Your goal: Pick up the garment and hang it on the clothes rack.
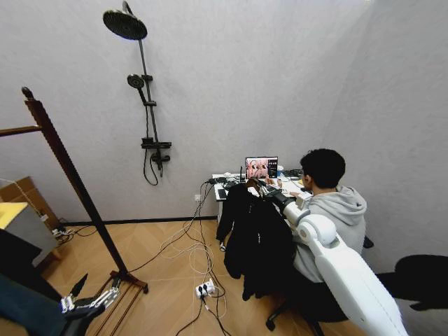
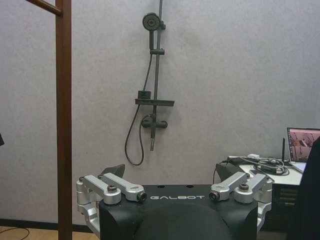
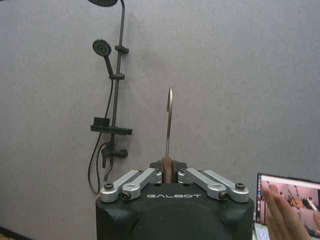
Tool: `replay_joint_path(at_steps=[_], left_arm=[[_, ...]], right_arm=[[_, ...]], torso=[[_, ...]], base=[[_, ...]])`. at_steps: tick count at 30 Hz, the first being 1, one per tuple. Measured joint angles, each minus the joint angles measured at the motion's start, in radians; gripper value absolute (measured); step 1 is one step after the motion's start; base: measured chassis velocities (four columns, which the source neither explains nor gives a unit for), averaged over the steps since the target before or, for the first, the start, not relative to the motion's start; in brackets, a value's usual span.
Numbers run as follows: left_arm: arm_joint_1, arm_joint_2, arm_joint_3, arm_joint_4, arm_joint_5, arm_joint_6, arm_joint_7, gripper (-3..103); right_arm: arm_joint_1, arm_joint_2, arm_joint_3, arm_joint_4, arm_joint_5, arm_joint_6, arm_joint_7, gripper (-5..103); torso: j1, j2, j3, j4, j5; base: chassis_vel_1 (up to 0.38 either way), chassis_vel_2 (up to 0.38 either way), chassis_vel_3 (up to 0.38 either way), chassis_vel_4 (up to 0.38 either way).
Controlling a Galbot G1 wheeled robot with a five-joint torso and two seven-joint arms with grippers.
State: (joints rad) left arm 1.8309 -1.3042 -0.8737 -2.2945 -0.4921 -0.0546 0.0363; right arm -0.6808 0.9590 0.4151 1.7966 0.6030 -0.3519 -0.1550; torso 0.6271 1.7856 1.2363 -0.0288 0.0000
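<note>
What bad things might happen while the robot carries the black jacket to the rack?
The right gripper pinches only the hanger's neck, so the garment might swing or slip off. Cables and a power strip lie on the floor towards the clothes rack; they might snag. A seated person is close beside the jacket.

The garment (image 1: 255, 241), a black long-sleeved jacket, hung limp on a wooden hanger (image 3: 167, 170) with an upright metal hook (image 3: 169, 120). The clothes rack (image 1: 66, 168), dark red-brown wood, stood well apart, empty, on the floor.
</note>
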Motion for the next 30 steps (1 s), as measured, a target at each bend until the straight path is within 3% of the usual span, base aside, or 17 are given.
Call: replay_joint_path(at_steps=[4,7,11,15,22,30], left_arm=[[0.0,0.0,0.0,0.0,0.0,0.0,0.0,100],[0.0,0.0,0.0,0.0,0.0,0.0,0.0,100],[0.0,0.0,0.0,0.0,0.0,0.0,0.0,100],[0.0,0.0,0.0,0.0,0.0,0.0,0.0,100],[0.0,0.0,0.0,0.0,0.0,0.0,0.0,100],[0.0,0.0,0.0,0.0,0.0,0.0,0.0,100]], right_arm=[[-0.01,-0.009,-0.002,0.009,0.022,-0.002,-0.017,8],[-0.014,-0.016,-0.019,0.014,0.043,0.078,-0.065,8],[-0.014,-0.016,-0.04,0.028,0.051,0.12,-0.058,8],[-0.016,-0.022,-0.084,0.06,0.071,0.153,-0.055,8],[0.05,-0.023,-0.221,0.046,0.078,0.267,-0.138,8],[0.131,0.009,-0.327,0.017,0.115,0.331,-0.191,8]], torso=[[0.0,0.0,0.0,-0.0002,-0.0001],[0.0,0.0,0.0,-0.0001,-0.0001],[0.0,0.0,0.0,0.0,-0.0001],[0.0,0.0,0.0,0.0,-0.0002],[0.0,0.0,0.0,0.0002,-0.0002],[0.0,0.0,0.0,0.0,-0.0001]], base=[[0.0,0.0,0.0,0.0],[0.0,0.0,0.0,0.0],[0.0,0.0,0.0,0.0],[0.0,0.0,0.0,0.0],[0.0,0.0,0.0,0.0],[0.0,0.0,0.0,0.0]])
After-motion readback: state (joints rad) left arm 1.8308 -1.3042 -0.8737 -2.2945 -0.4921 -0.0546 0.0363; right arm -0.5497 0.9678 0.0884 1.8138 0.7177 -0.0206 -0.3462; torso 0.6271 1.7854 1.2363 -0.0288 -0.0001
